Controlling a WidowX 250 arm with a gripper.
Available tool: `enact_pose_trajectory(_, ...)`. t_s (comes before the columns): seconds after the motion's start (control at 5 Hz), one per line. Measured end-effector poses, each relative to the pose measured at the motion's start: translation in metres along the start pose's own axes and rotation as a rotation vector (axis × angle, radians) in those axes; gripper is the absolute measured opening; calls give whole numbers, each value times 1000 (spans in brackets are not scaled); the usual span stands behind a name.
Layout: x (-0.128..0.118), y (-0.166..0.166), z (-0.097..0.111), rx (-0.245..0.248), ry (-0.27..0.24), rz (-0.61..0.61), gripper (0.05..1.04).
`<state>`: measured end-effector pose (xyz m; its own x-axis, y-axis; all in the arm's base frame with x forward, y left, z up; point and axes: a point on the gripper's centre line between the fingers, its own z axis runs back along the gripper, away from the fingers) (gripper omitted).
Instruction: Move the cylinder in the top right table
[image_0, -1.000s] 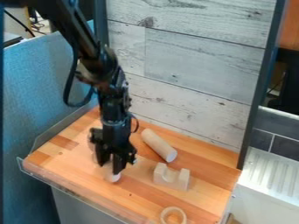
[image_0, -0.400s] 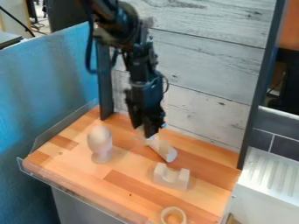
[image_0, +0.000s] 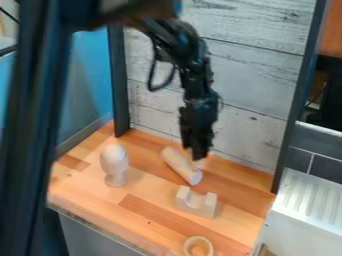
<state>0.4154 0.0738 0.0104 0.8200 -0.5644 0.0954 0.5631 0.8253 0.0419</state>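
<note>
Swung rightward across the view since the earlier frame, the black arm (image_0: 190, 45) slants in from the upper left and bends at its wrist, its gripper (image_0: 198, 156) hanging almost straight down over the table's far side. Whether it is open or closed we cannot tell. Below and mostly left of the gripper's tip, the wooden table (image_0: 143, 220) bears the cylinder (image_0: 180, 165), lying on its side just beside that tip; contact we cannot confirm. We judge it light, stiff and sturdy, smooth enough to roll, and best gripped across its round middle, square to its length. An upright egg-topped piece (image_0: 114, 162) stands well left of the gripper, a notched block (image_0: 196, 202) sits nearer us below it, and a small ring (image_0: 198, 240) lies farther below still.
</note>
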Motion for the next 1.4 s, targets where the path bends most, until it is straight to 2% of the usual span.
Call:
enact_pose_trajectory(0.4,43,-22,-7,48,-33,-167,506)
enact_pose_trajectory(0.6,51,-34,-12,63,-46,-209,506)
enact_pose_trajectory(0.8,59,-36,-13,90,-66,-234,573)
enact_pose_trajectory(1.0,61,-43,-30,90,-45,-283,880)
enact_pose_trajectory(1.2,58,-50,-39,94,-47,-339,1007)
enact_pose_trajectory(1.4,52,-60,-20,99,-98,-368,1001)
